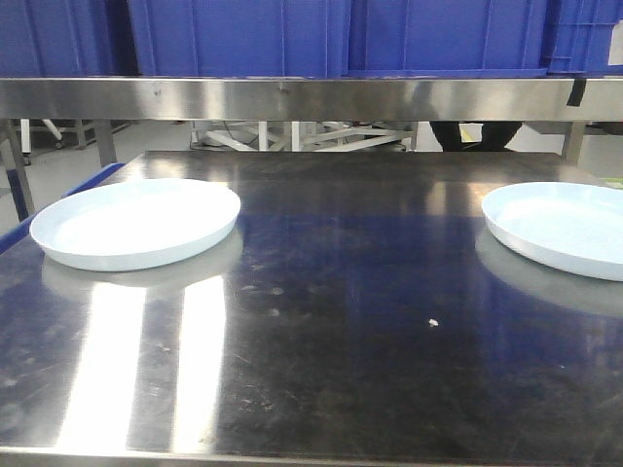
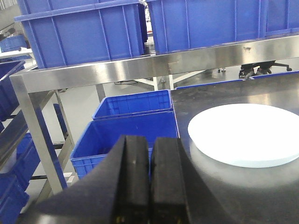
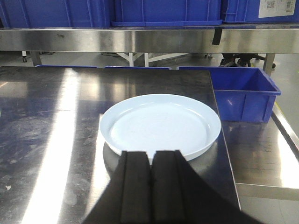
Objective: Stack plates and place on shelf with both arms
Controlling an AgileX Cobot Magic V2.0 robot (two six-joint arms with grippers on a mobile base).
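Note:
Two pale bluish-white plates lie flat on the dark steel tabletop [image 1: 331,321]. The left plate [image 1: 134,222] shows in the left wrist view [image 2: 245,133] too. The right plate [image 1: 560,229] is cut by the frame edge; in the right wrist view [image 3: 160,123] it shows whole. The shelf rail [image 1: 292,97] runs across the back above the table. My left gripper [image 2: 150,140] is shut and empty, off the plate's left side. My right gripper [image 3: 150,153] is shut and empty, just in front of the right plate's near rim. Neither gripper shows in the front view.
Blue plastic crates [image 1: 243,34] stand on the shelf above the rail. More blue crates [image 2: 131,123] sit low to the left of the table, and one [image 3: 245,93] to its right. A small white speck [image 1: 432,322] lies on the tabletop.

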